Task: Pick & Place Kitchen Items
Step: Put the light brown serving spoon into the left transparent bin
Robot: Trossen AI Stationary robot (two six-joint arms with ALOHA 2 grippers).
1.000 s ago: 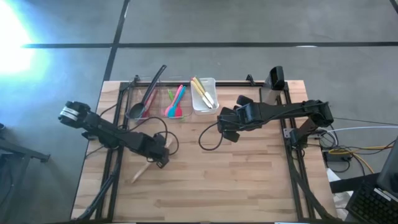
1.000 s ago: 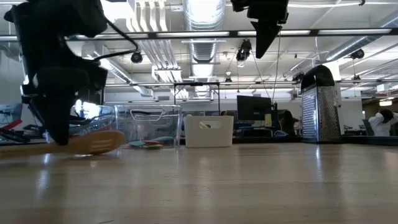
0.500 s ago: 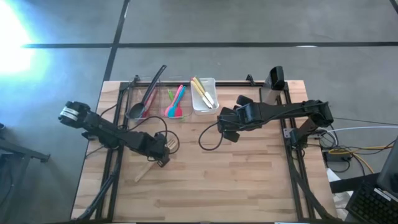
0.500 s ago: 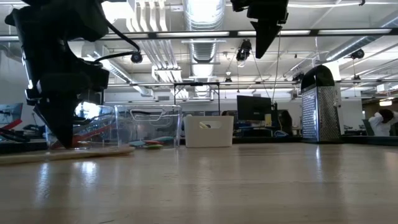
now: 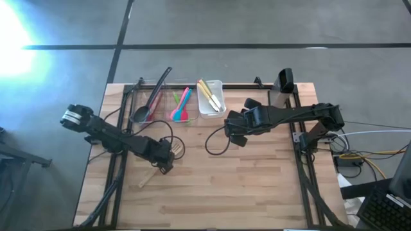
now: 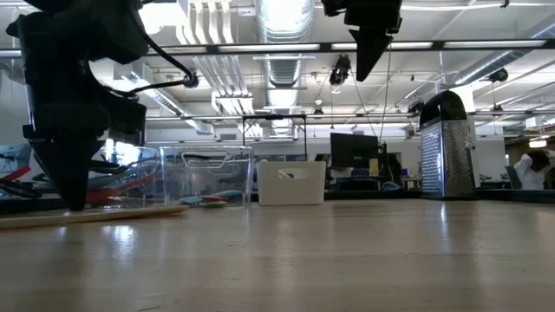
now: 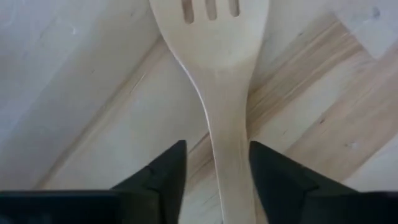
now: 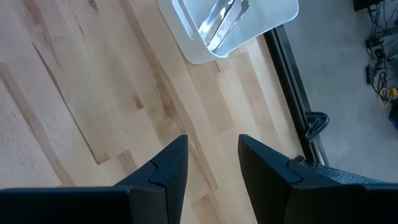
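My left gripper (image 7: 214, 171) low at left of the high view, fingers parted astride the wooden slotted spatula (image 7: 217, 93) lying flat on the table (image 5: 257, 186), my right gripper (image 8: 208, 165) raised at centre, fingers parted, empty.

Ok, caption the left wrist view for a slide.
Left tool open astride the handle of a slotted wooden spatula lying flat on the table.

Grey concrete floor (image 5: 257, 25), bright glare at left, ceiling ducts (image 6: 282, 22), distant monitors (image 6: 351, 149)
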